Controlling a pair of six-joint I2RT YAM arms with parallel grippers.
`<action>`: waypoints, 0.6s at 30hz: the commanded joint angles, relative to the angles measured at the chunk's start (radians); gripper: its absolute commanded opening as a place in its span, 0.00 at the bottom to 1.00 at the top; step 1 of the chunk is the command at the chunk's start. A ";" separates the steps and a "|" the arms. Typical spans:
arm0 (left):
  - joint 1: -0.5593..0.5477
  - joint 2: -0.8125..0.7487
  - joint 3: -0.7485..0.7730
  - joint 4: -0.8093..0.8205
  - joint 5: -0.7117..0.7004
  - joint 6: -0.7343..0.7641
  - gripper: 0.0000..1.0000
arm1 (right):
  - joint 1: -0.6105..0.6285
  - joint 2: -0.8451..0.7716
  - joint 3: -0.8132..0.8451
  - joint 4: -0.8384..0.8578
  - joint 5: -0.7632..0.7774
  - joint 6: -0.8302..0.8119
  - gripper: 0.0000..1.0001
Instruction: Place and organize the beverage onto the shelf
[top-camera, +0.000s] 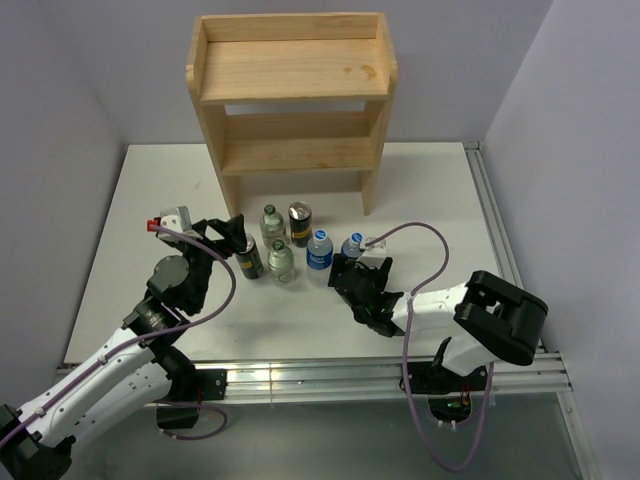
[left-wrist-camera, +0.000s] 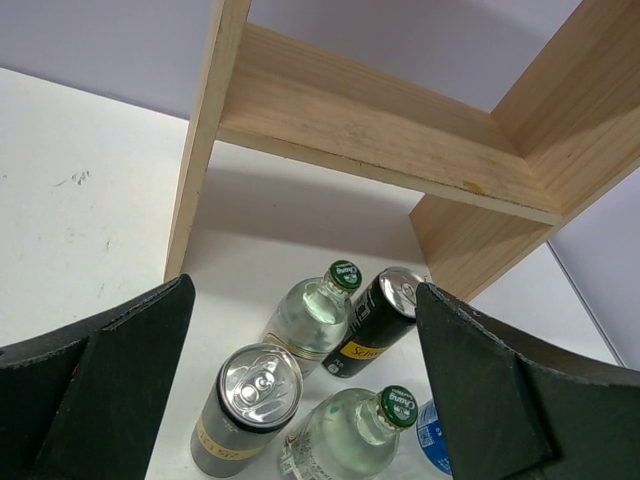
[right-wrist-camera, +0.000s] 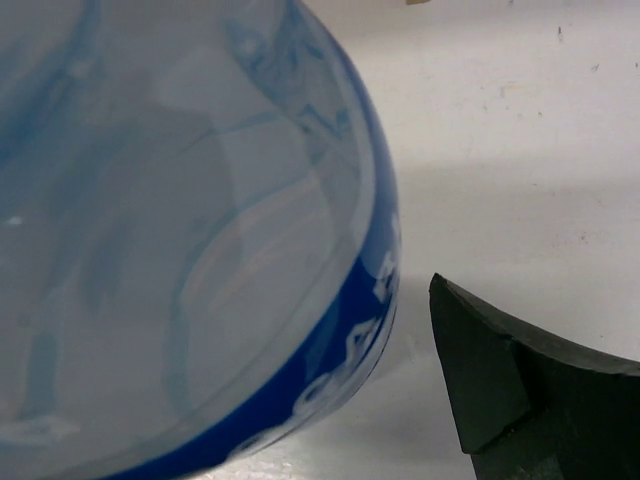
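Near-left above the white table (top-camera: 110, 260): left gripper (top-camera: 230, 232) sits high with its jaws spread wide, holding nothing. In its wrist view the two black fingers (left-wrist-camera: 110, 390) frame the drinks. A silver-topped near can (left-wrist-camera: 255, 400) is seen upright between them, closest to the camera, with a gap on each side.

Centre back: the bare-wood two-tier shelf (top-camera: 290, 80) stands at the far side of the table. All six drinks stand upright on the table in front of it, close together.

Cluster, left to right:
- near can, well below the left gripper's fingertips
- far glass bottle (top-camera: 270, 222), clear with a green cap
- near glass bottle (top-camera: 281, 260), same kind, closer to the arms
- black can (top-camera: 300, 217), yellow band, just beside the far glass bottle on the shelf side
- left plastic bottle (top-camera: 319, 248), blue label and blue cap
- right plastic bottle (top-camera: 353, 244), blue cap, rightmost

Right side: right gripper (top-camera: 352, 266) is spread wide too, gripping nothing, and points at the right plastic bottle. That bottle's clear wall and blue label fill most of the right wrist view. One black finger (right-wrist-camera: 520, 390) shows at lower right, apart from the bottle with bare table between. The other finger is out of frame, so I cannot tell whether the bottle sits between the two.
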 joint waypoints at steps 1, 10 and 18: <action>-0.005 -0.003 -0.014 0.049 -0.016 0.013 0.99 | 0.011 0.046 -0.023 0.098 0.104 0.024 1.00; -0.005 0.001 -0.023 0.058 -0.022 0.019 0.99 | 0.022 0.150 -0.013 0.194 0.147 0.020 0.94; -0.005 0.007 -0.027 0.061 -0.025 0.024 0.99 | 0.023 0.200 -0.025 0.231 0.185 0.050 0.70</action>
